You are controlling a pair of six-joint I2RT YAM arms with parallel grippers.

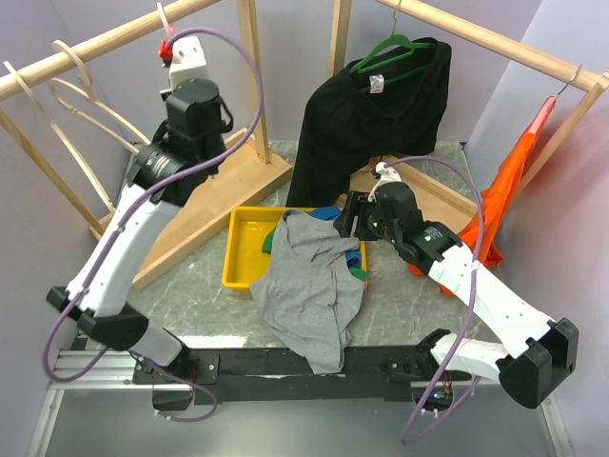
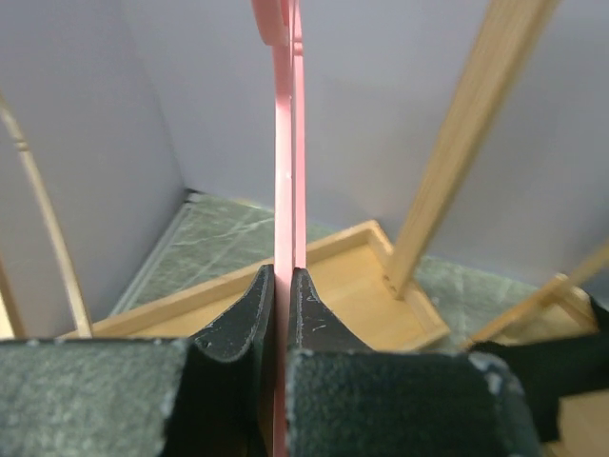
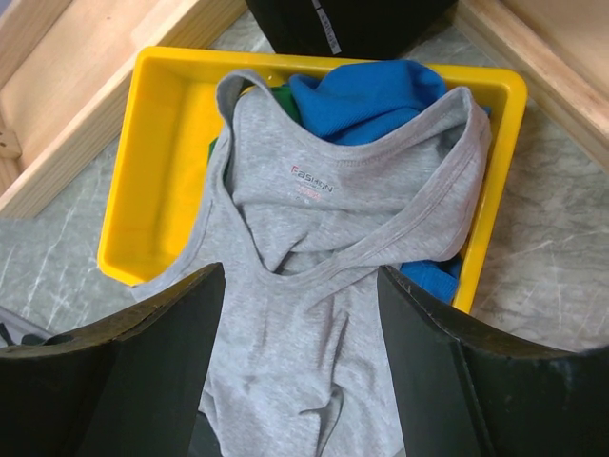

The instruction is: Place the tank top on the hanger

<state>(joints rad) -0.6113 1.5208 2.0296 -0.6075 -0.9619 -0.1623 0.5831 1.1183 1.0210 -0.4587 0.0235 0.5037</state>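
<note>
The light-grey tank top (image 1: pixel 309 286) lies crumpled, its straps in the yellow tray (image 1: pixel 243 248) and its body spilling over the tray's near edge onto the table. In the right wrist view the tank top (image 3: pixel 314 238) fills the space below my right gripper (image 3: pixel 300 286), which hangs open just above its neckline; in the top view that gripper (image 1: pixel 345 221) is at the garment's upper right. The thin pink hanger (image 2: pixel 288 143) runs edge-on between the jaws of my left gripper (image 2: pixel 283 278), which is shut on it. That gripper (image 1: pixel 173 52) is raised to the left wooden rail, where the hanger's hook (image 1: pixel 164 21) sits.
Blue clothing (image 3: pixel 366 95) and a green garment lie in the tray (image 3: pixel 162 143) under the tank top. A black garment on a green hanger (image 1: pixel 385 52) hangs at the back. An orange top (image 1: pixel 504 190) hangs at the right. Cream hangers (image 1: pixel 67 90) hang on the left rail. Wooden rack frames (image 1: pixel 238 190) stand on the table.
</note>
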